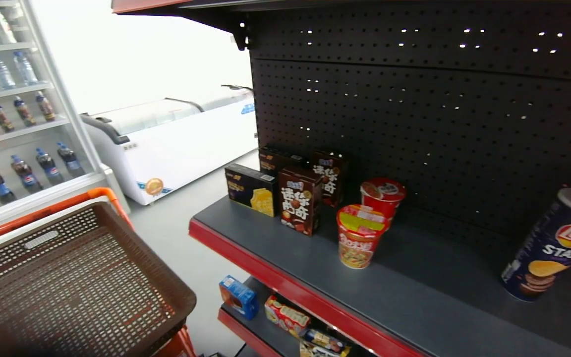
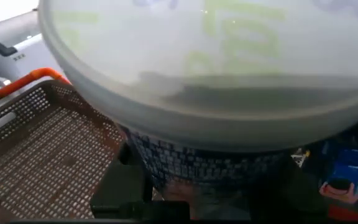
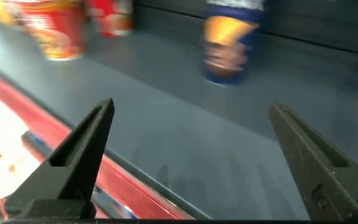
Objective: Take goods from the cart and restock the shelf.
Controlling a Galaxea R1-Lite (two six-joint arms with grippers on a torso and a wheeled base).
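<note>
Three views. Head view: dark metal shelf (image 1: 414, 292) with red front edge and perforated back panel, bearing glossy cardboard boxes (image 1: 299, 206), two tapered cup noodles (image 1: 360, 243) and one upright chip can (image 1: 548, 245) well apart to the right; brown perforated plastic cart basket (image 1: 82, 277) in an orange frame at lower left.

Left wrist view: left gripper (image 2: 143, 198) seemingly clamped on a blue printed canister (image 2: 210, 168) with translucent lid, above the cart basket. Probably light, stiff but thin-walled, smooth; best gripped mid-body, below the lid, gently.

Right wrist view: right gripper (image 3: 191, 107), fingers wide apart and holding nothing, over the shelf deck, chip can ahead.
</note>
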